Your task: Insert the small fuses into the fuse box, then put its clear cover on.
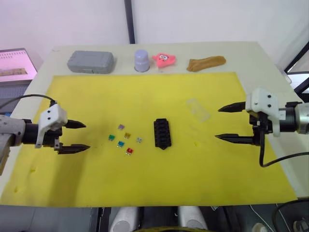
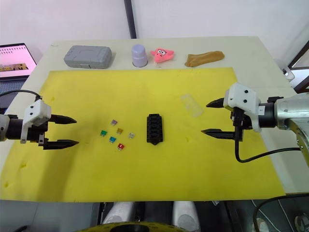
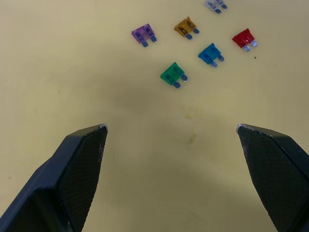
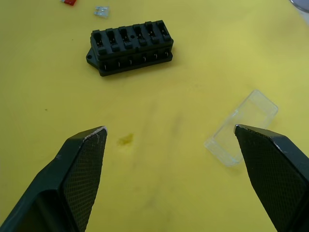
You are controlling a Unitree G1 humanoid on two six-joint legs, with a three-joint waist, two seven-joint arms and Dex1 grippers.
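On the yellow mat (image 1: 145, 188) that covers most of the tabletop (image 1: 251, 53), the left tool (image 1: 79, 136) hangs low at the mat's left side with its two black fingers spread apart and nothing between them, pointing toward the small fuses (image 1: 124, 138). The right tool (image 1: 227, 123) hangs at the right side, its fingers also wide apart and empty. The six fuses lie loose in a small cluster left of centre: the red one (image 1: 129, 151) nearest, then the teal (image 1: 120, 144), the green (image 1: 111, 137) and grey (image 1: 139, 140), the amber (image 1: 127, 135), and the purple (image 1: 120, 126) farthest. Just to their right, apart from them, the black fuse box (image 1: 162, 133) sits flat with its slots facing up, all of them showing no fuse. Farther back and to the right, the clear cover (image 1: 198, 109) lies on the mat, well apart from the box. Along the far edge of the tabletop, beyond the mat, stand a grey case (image 1: 91, 62), a pale purple cup (image 1: 142, 60) upside down, a pink star-shaped toy (image 1: 164, 59) and a brown floppy object (image 1: 206, 63). No lettering can be read on any of them. A laptop screen (image 1: 17, 65) shows at the far left.
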